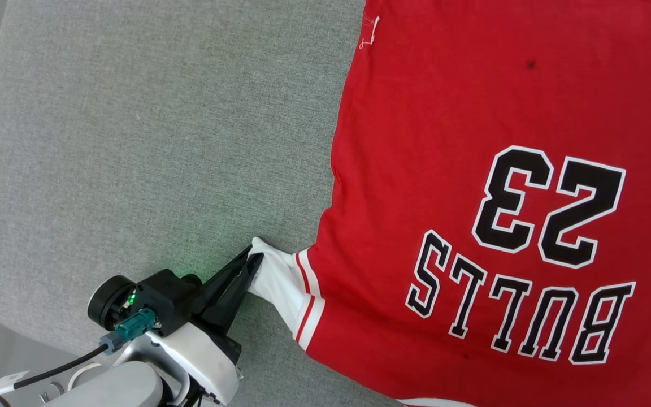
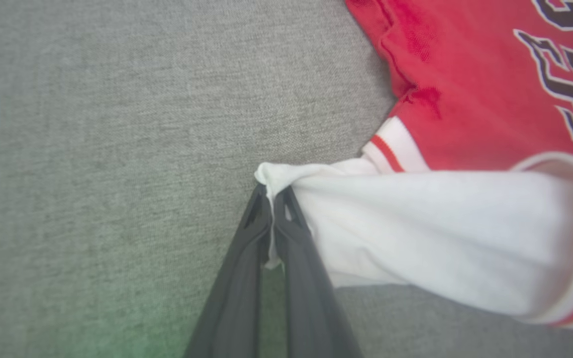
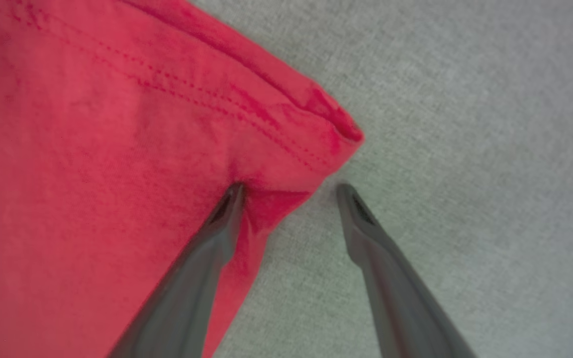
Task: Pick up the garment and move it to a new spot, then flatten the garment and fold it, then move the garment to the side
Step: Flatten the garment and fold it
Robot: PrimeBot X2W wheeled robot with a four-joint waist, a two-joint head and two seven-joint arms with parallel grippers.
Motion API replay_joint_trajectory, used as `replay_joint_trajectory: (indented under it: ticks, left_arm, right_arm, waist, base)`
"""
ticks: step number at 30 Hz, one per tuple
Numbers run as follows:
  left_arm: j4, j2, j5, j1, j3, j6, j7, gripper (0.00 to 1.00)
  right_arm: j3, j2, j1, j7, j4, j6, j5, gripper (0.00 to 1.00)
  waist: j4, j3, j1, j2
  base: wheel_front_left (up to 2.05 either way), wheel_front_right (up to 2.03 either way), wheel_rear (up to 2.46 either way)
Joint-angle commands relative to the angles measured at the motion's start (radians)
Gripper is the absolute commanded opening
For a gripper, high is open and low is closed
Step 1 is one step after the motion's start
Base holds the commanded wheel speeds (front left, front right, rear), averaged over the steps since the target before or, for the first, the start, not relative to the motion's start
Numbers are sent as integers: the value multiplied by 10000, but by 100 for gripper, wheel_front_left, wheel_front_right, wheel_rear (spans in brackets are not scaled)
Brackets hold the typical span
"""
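So, as I judge it, you are well into the flattening stage. The garment point(image 1: 472, 141) lies spread on the grey tabletop point(image 1: 133, 141) with its print side up and its red body nearly free of wrinkles, so the pick-up and the move to a new spot look done. No fold is made yet, and the shift to the side is also left.

Your left pincer point(image 1: 253, 261) is clamped together on the tip of the white sleeve point(image 1: 283, 280). The sleeve is bunched into a narrow twist and drawn out from the body toward that pincer, while the rest of the garment spreads to the right of it and beyond its fingertips. That sleeve probably needs laying flat before you fold.

Your right pincer point(image 3: 291, 188) stands apart and holds nothing. One finger point(image 3: 217, 223) presses a small dimple into the red cloth just inside a stitched corner, and the other sits over bare tabletop beside that edge. I cannot tell which corner this is.

From the head camera the "BULLS 23" print point(image 1: 529, 254) reads upside down, so the neck end lies nearer you than your left pincer and the hem lies far beyond it. The long axis runs from you outward, leaning slightly right, with the pinched sleeve lying crosswise to it
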Motion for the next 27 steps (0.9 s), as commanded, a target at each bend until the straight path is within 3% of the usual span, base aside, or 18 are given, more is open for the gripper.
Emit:
replay_joint_trajectory:
  ticks: [1,7,14,19,27]
  left_arm:
    - [446,-85,-55,72,-5,147,224,0]
    - [649,63,-218,439,75,177,167,0]
    - [508,426,-519,1140,318,376,67,0]
    - [407,769,-875,1882,436,618,28,0]
    - [286,1134,-1170,2765,744,861,-2,0]
  right_arm:
    - [294,274,851,44,274,-8,39,0]
    - [179,286,419,-426,-114,-8,215,0]
    - [494,370,607,-1405,-271,-8,939,0]
    - [947,-356,1419,-1788,-1008,-8,1850,0]
    - [876,-2380,4015,-2127,-2963,-8,3289,0]
  waist:
    - [-16,-13,1,0]
    - [-330,-625,1,0]
    - [-1002,-2132,1,0]
    - [-1582,-3041,1,0]
    - [-2350,-3838,1,0]
  base:
    - [0,0,0]
    - [0,0,0]
    - [0,0,0]
    - [0,0,0]
    - [0,0,0]
